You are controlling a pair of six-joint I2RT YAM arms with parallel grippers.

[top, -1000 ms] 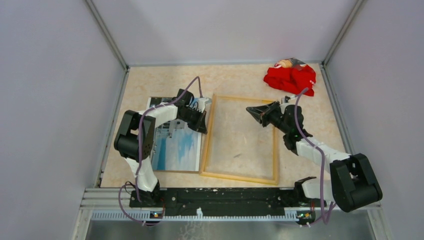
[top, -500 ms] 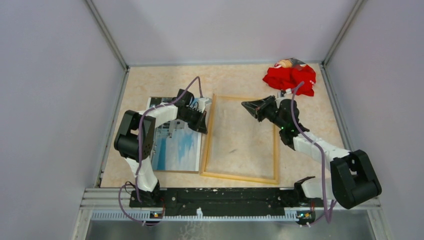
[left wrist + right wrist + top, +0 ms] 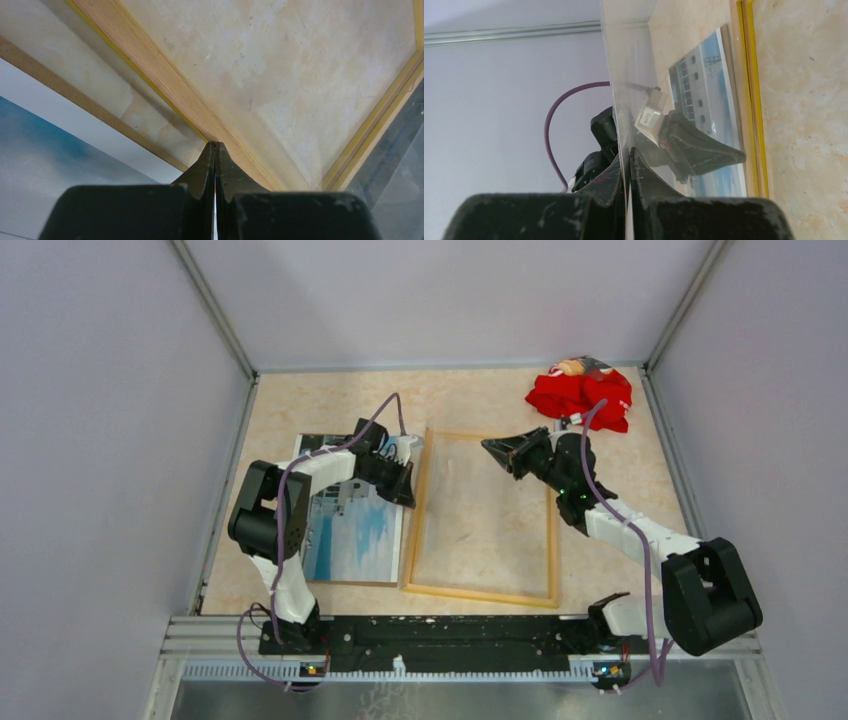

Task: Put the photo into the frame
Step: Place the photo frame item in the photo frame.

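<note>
The frame (image 3: 478,593) lies flat mid-table, pale wood side up, yellow showing along its rails (image 3: 165,85) (image 3: 751,100). Left of it, the photo (image 3: 355,530) (image 3: 40,150) (image 3: 709,85) rests picture-up on a brown board. My left gripper (image 3: 408,495) (image 3: 215,145) is shut, its tip against the frame's left rail; nothing shows between its fingers. My right gripper (image 3: 490,447) (image 3: 629,150) is shut on the right edge of a clear sheet (image 3: 634,60) (image 3: 470,510). That sheet is tilted up over the frame's opening.
The brown backing board (image 3: 350,583) (image 3: 75,95) sticks out under the photo. A red cloth bundle (image 3: 580,398) sits at the back right corner. Grey walls close in the table on three sides.
My right gripper has moved left and toward the back wall, raising the clear sheet's right edge higher over the frame. The left arm, photo and frame have stayed put.
</note>
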